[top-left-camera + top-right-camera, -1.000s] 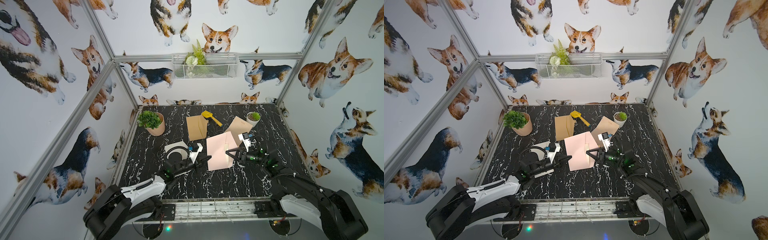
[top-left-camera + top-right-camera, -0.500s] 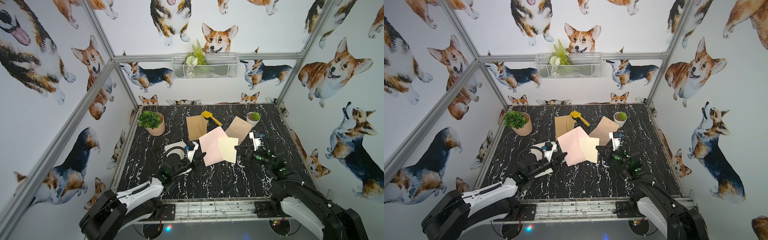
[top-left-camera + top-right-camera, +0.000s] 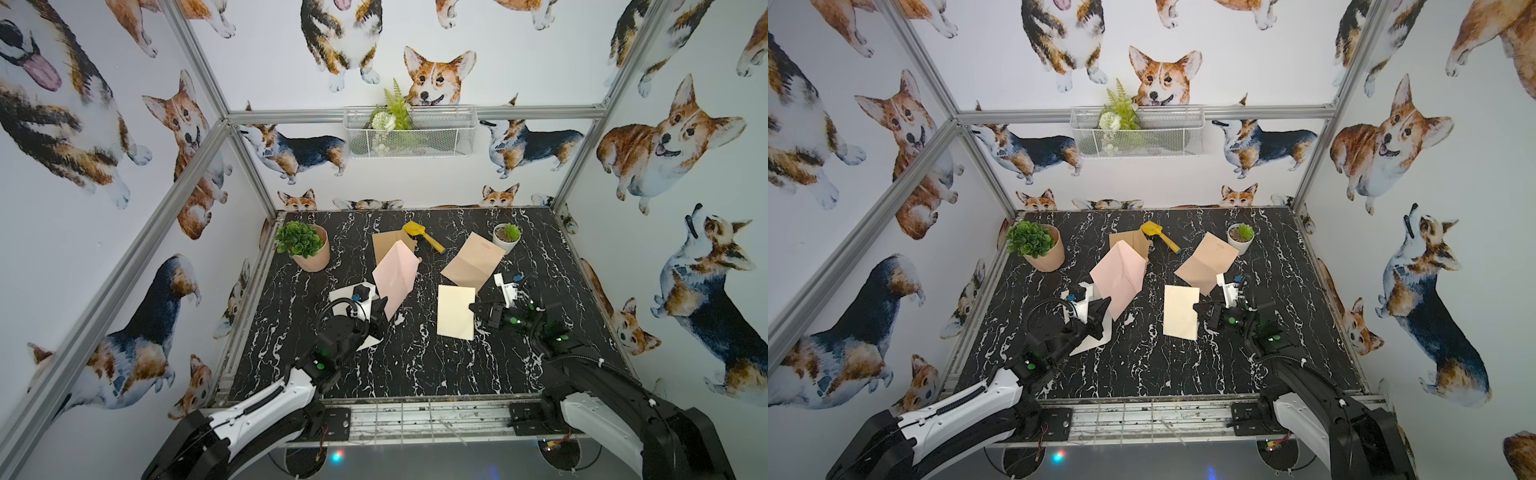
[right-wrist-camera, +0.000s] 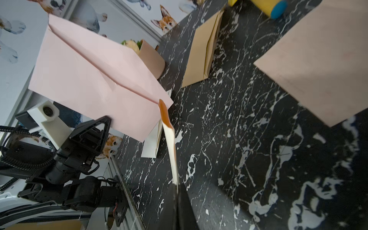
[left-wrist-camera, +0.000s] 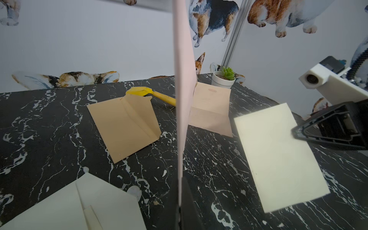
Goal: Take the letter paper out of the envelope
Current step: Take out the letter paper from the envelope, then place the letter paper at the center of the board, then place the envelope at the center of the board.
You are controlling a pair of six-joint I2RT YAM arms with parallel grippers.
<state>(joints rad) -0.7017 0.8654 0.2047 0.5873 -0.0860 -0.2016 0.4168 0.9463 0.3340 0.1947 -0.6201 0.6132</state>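
Note:
My left gripper is shut on the lower corner of the pink envelope, holding it upright above the table. The envelope appears edge-on in the left wrist view, with the left gripper pinching it. At centre right, my right gripper is shut on the right edge of the cream letter paper. The paper is held flat over the table, fully clear of the envelope, with a gap between them. In the right wrist view the letter paper rises edge-on from the right gripper, and the envelope hangs beyond.
A brown envelope and a yellow scoop lie behind the pink one. A tan folded sheet lies at the back right beside a small white pot. A larger potted plant stands back left. A white envelope lies under the left arm.
The cream letter paper has slid out of the pink envelope. My right gripper carried it to the right, while my left gripper drew the envelope away to the left and tilted it upright.

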